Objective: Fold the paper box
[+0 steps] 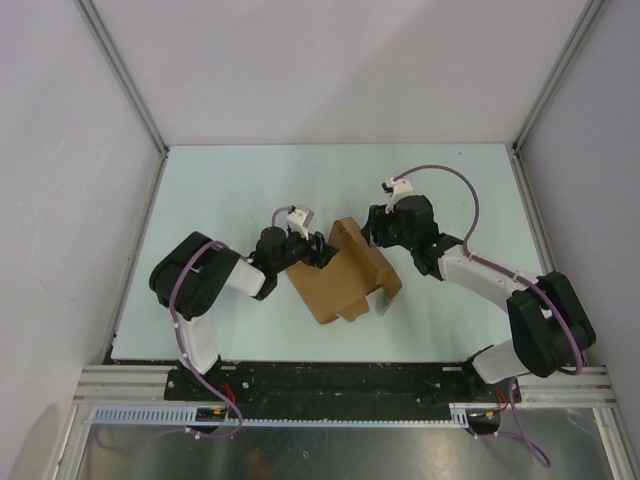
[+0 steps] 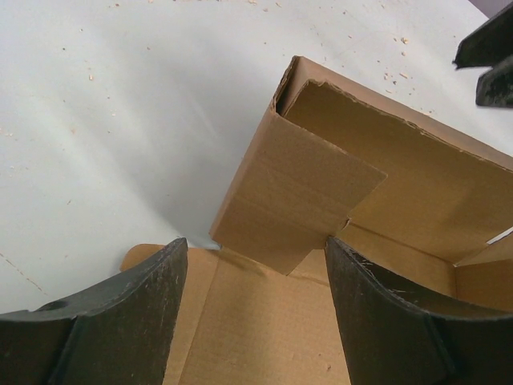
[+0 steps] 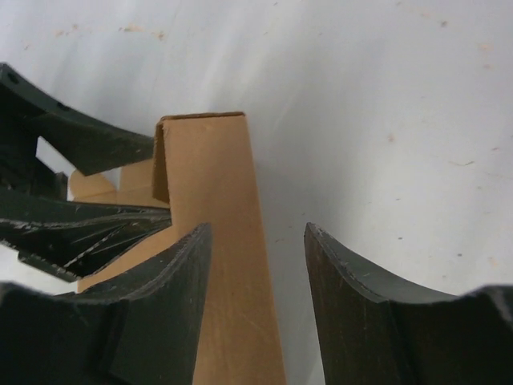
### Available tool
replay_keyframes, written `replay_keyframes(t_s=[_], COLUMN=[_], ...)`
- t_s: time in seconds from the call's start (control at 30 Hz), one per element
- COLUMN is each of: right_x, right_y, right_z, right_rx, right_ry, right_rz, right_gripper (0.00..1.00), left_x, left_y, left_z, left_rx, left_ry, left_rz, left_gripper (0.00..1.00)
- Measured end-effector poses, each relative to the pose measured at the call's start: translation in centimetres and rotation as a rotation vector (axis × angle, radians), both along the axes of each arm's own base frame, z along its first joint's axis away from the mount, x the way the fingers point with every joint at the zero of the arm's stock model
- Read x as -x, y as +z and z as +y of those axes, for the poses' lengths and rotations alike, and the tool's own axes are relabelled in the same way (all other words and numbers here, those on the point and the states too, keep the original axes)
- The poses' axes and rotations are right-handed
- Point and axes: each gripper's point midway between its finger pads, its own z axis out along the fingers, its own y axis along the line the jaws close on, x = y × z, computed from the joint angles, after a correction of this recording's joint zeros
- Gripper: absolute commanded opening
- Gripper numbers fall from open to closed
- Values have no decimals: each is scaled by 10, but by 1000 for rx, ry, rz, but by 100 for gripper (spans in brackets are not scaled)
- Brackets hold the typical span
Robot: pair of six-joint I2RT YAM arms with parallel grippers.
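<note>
the paper box (image 1: pixel 345 280) lies open and half shaped about in the middle of the table (image 1: pixel 230 180), a little closer to its near edge. the left gripper (image 1: pixel 312 252) is at the left side of the box and the right gripper (image 1: pixel 377 232) is at its far right corner. in the left wrist view the left fingers (image 2: pixel 136 321) stand apart over the bottom of the box and they clamp nothing. a short flap (image 2: pixel 296 192) is folded inward just beyond them, at the end of one raised wall. in the right wrist view the jaws of the right gripper are also apart. the upright side wall (image 3: pixel 220 184) passes between them, close to one finger, and bare table shows between the wall and the other finger (image 3: pixel 377 321), so i judge that it is not squeezed. the step in hand, i think, is to raise the walls and to lock the corner with this flap. to do it well, the right gripper should close on the wall only near its top edge and keep it upright, because the cardboard is thin and can buckle. the left gripper should hold the bottom flat or press the flap along its crease, so that the box does not slide. the two grippers are very near each other, so each move must be small.
</note>
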Motion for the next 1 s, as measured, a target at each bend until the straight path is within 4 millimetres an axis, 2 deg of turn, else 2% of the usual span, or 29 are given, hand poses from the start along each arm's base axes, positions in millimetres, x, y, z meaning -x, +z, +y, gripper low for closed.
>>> replay_keyframes(t_s=[0.23,0.57,0.8,1.0], right_x=[11,14,15,17], right_y=[-12,-28,-29,-28], right_z=[17,21,23,26], right_rx=[-55,-51,-57,-64], right_ry=[90,113,123,140], right_rz=[74,118,119,122], right_gripper=[61,63,63,64], left_x=[0,1,1,-6], left_y=[0,0,-1,3], left_z=[0,0,-3,-6], left_rx=[1,2,-1,-2], left_ry=[-3,-7,-20,-16], left_rz=[0,1,15,24], left_gripper=[74,74,74,66])
